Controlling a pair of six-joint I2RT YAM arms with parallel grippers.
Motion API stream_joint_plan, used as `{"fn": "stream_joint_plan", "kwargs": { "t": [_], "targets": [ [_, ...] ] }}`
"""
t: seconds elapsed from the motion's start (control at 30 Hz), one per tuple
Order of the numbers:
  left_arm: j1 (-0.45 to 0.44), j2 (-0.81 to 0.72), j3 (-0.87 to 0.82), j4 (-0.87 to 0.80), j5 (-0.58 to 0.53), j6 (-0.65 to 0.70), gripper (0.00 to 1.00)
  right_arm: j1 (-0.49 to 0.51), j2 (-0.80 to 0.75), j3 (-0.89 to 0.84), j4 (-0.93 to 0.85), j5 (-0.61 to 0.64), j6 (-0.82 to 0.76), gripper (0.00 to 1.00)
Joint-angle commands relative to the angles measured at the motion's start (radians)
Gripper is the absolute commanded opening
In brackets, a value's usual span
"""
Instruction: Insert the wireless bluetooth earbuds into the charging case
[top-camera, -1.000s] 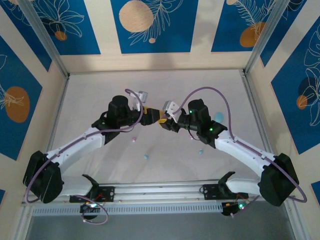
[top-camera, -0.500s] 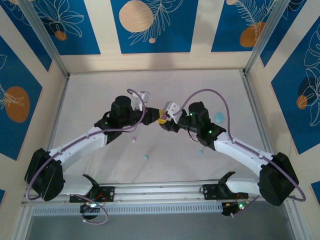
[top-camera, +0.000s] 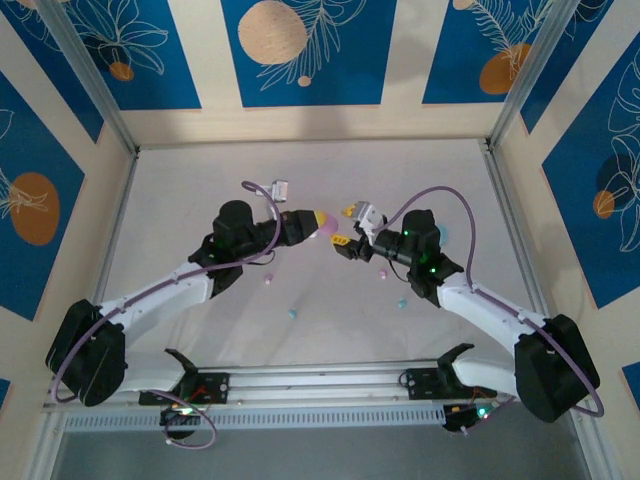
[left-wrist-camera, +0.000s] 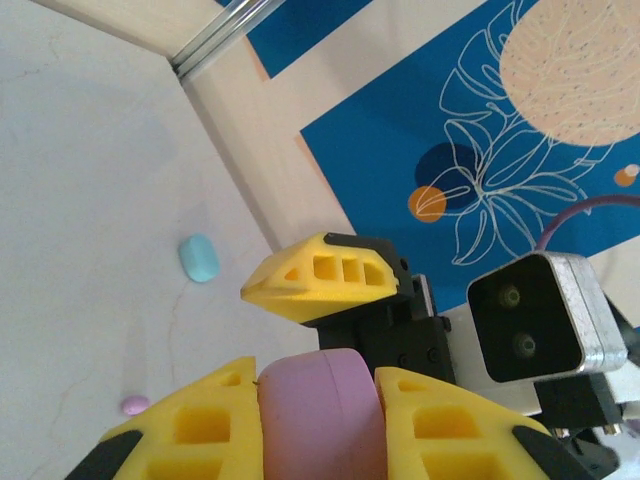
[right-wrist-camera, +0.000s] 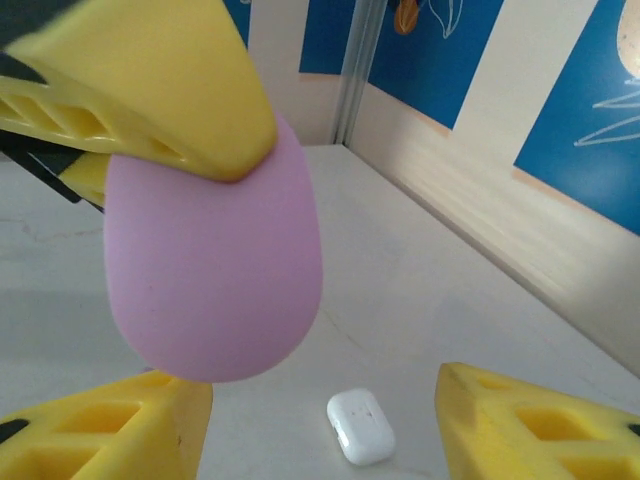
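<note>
The pink case (top-camera: 327, 229) is held above the bench (top-camera: 200, 180), clamped between the two yellow fingers (left-wrist-camera: 440, 420) of the left gripper (top-camera: 318, 222). The right gripper (top-camera: 349, 240) is placed just beside the case at 4 o'clock, its jaws spread wide and nothing gripped. In the right wrist view its own two fingers (right-wrist-camera: 540, 420) are seen apart, one to each side below the case.

Three cases are counted. Besides the pink one, a teal case (left-wrist-camera: 199, 258) lies on the bench at 3 o'clock of the grippers, and a white case (right-wrist-camera: 360, 425) lies flat on the bench.

Three earbuds are counted loose on the bench, placed here from the pink case:
- one pink earbud (top-camera: 267, 281) between 7 and 8 o'clock
- one teal earbud (top-camera: 292, 313) at 7 o'clock, farther out
- a second teal earbud (top-camera: 402, 302) between 4 and 5 o'clock

A pinkish speck (top-camera: 381, 272) beside the right arm is too small to be identified.
</note>
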Motion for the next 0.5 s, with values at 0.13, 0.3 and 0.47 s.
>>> {"fn": "stream_joint_plan", "kwargs": {
  "t": [0.13,0.3,0.47],
  "targets": [
    [-0.005,-0.010,0.007,0.028,0.034,-0.031,0.12,0.001,-0.017,0.017,0.075,-0.077,-0.006,0.61],
    [-0.005,-0.011,0.010,0.012,0.031,-0.024,0.12,0.005,-0.024,0.028,0.080,-0.126,-0.001,0.61],
    [-0.006,-0.009,0.016,0.013,0.036,-0.024,0.12,0.007,-0.018,0.042,0.076,-0.099,0.007,0.57]
  ]
}}
